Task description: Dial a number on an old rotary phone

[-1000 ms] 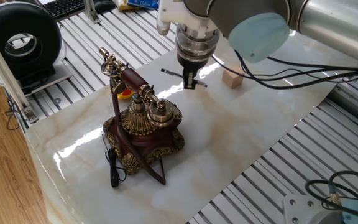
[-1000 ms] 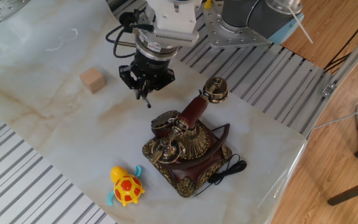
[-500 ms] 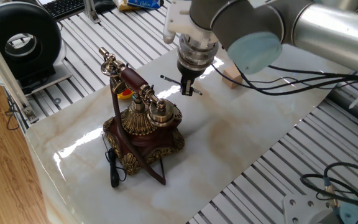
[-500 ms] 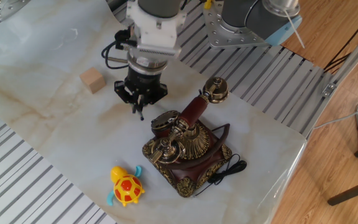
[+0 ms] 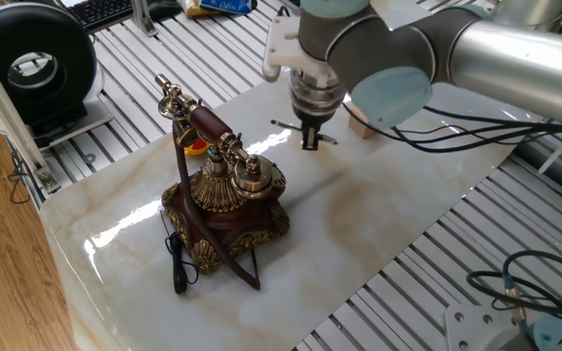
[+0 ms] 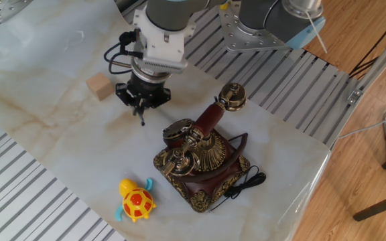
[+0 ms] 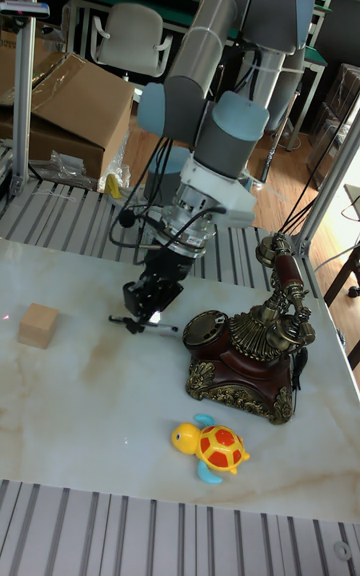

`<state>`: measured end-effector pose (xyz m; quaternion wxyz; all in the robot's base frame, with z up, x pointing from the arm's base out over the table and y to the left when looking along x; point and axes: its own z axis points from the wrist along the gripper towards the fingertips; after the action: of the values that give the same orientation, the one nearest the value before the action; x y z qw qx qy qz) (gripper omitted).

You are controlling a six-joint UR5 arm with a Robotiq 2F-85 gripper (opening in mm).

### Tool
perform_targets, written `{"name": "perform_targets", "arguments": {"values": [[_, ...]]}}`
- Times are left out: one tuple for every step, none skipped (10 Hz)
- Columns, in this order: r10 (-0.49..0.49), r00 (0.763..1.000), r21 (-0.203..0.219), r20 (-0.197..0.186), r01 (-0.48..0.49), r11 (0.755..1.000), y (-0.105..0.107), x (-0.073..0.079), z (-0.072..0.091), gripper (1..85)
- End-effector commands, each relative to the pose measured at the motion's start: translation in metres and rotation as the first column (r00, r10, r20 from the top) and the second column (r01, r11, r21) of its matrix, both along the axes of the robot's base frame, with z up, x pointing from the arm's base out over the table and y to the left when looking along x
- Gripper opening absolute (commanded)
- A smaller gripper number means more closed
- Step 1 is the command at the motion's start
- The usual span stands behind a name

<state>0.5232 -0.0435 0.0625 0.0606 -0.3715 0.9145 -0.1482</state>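
In the tall fixed view, the desk (image 7: 90, 416) is a pale marble-patterned sheet whose near edge gives way to ribbed metal slats. Closest to that edge lies a yellow toy turtle (image 7: 212, 447) with an orange shell, with bare marble stretching to its left. Just behind it stands the old rotary phone (image 7: 245, 356), on the right part of the sheet, its square footed base flat on the marble and its dial face turned toward the claw. The handset (image 7: 285, 281) rests in the cradle, running back toward the far right edge. A black cord (image 5: 177, 265) trails off the base; in one fixed view it lies near the sheet's edge.

A broad strip of bare marble lies left of the phone, between it and a small wooden cube (image 7: 39, 325) near the left side, well apart from everything else.

The claw (image 7: 146, 314) hangs over that open strip, just beside the phone's dial side but not touching the phone. Its fingers are pressed together on a thin dark pen (image 7: 150, 324), which it pinches crosswise, the pen sticking out on both sides. In the other fixed view the tip points down toward the marble; whether it touches the surface I cannot tell.

Behind the claw the grey arm (image 7: 225, 66) rises past the desk's far edge.
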Motion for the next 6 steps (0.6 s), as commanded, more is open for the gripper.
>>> {"name": "perform_targets", "arguments": {"values": [[0.025,1.0,-0.03,-0.015,-0.025,0.999,-0.014,0.0,-0.009,24.3],[0.035,0.999,-0.02,-0.011,-0.035,0.999,-0.011,0.004,-0.012,35.3],[0.043,0.999,-0.009,-0.014,-0.044,0.999,-0.009,0.003,-0.012,46.7],[0.051,0.999,0.0,-0.016,-0.051,0.999,-0.007,0.004,-0.01,54.7],[0.057,0.998,0.003,-0.017,-0.057,0.998,-0.006,0.005,-0.009,56.3],[0.055,0.998,0.016,-0.017,-0.055,0.998,-0.003,0.003,-0.004,57.0]]}}
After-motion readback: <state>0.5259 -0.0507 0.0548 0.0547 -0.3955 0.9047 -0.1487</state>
